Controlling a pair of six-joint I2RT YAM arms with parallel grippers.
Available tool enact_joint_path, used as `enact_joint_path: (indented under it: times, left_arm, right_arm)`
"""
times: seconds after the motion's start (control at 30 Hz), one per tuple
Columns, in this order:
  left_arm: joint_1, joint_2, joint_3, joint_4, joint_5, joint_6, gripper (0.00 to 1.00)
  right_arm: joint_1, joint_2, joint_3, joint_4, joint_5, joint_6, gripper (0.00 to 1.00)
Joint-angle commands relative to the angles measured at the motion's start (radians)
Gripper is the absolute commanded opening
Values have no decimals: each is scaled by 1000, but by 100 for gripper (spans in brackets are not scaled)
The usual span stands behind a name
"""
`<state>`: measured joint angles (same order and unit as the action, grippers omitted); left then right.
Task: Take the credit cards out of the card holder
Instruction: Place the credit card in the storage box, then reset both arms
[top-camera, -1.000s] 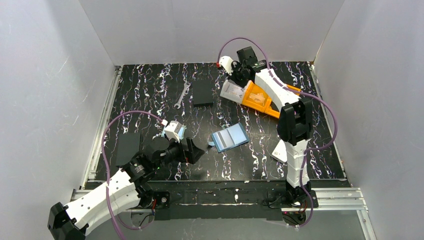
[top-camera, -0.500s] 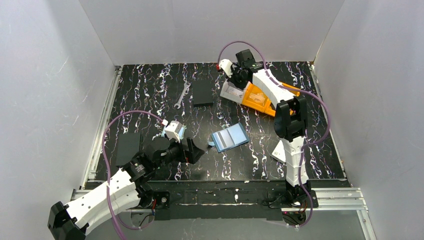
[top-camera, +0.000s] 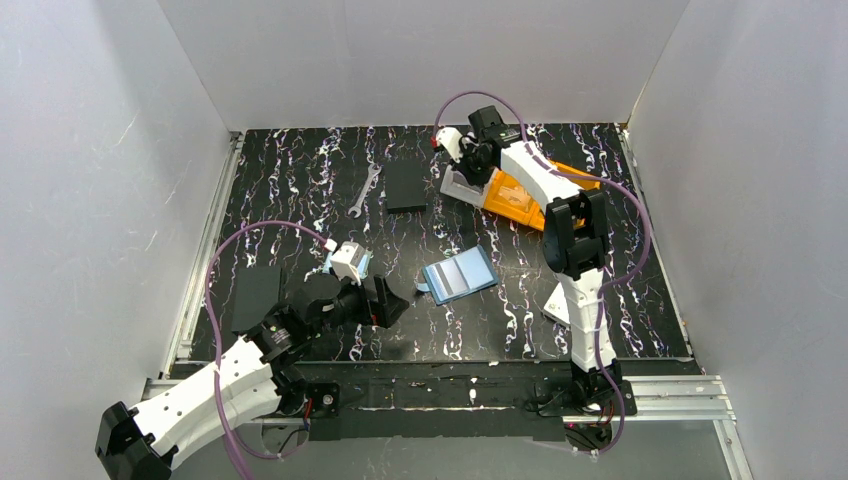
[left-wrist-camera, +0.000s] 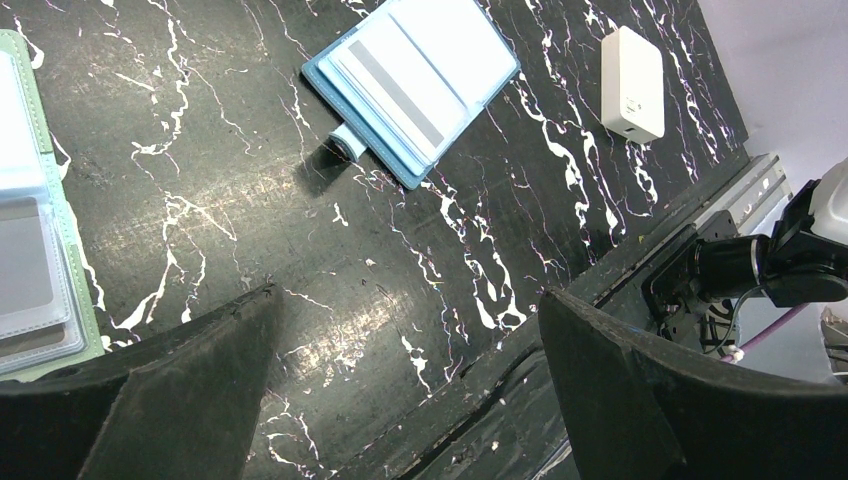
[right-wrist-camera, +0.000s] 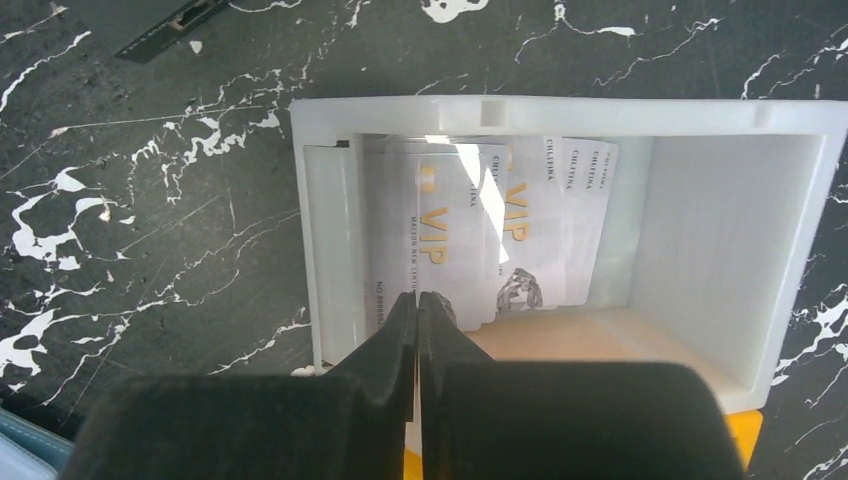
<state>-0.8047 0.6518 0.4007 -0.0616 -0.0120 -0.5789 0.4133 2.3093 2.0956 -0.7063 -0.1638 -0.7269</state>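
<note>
Change since the earlier frames: we record the right arm's elbow swung slightly left and its wrist lowered toward the tray. The left arm and every loose item lie as before.

Item 1: blue folding card holder (top-camera: 459, 275), lying open and flat on the black white-veined worktop (top-camera: 300, 170), about midway between the two arms. Its clear pockets hold overlapped pale cards with a grey stripe (left-wrist-camera: 400, 75). A short tab juts from one edge.

Item 2: fanned grey-white cards (right-wrist-camera: 470, 235) inside a white open plastic tray (right-wrist-camera: 730, 250) at the far side, adjoining an orange tray (top-camera: 520, 195). We read gold "VIP" and "CHLITINA" on them; the smaller print is illegible.

Right gripper (right-wrist-camera: 418, 310): clenched, fingers pressed together just over the fanned cards; we cannot tell whether it touches them.

Left gripper (left-wrist-camera: 408, 300): released, spread wide above bare worktop, near the holder.
</note>
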Motion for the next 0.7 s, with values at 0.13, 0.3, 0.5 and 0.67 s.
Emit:
enact_joint_path:
  times: [0.13,0.3,0.5,0.67]
  left_arm:
    - [5,-15,-1,-8,-8,-10,98]
    - [5,-15,5,-3,-9,-15,98]
    - [4,6,27,6,2,-22,98]
    - [5,-3,22,7,6,-33,98]
  right_arm:
    - [-31,22,100,129,189,99,38]
    - [-57,-12,106,173,245,125,55]
    - [-84,-38,84,175,223,159,51]
    - [-90,-93,49,97,-23,147,52]
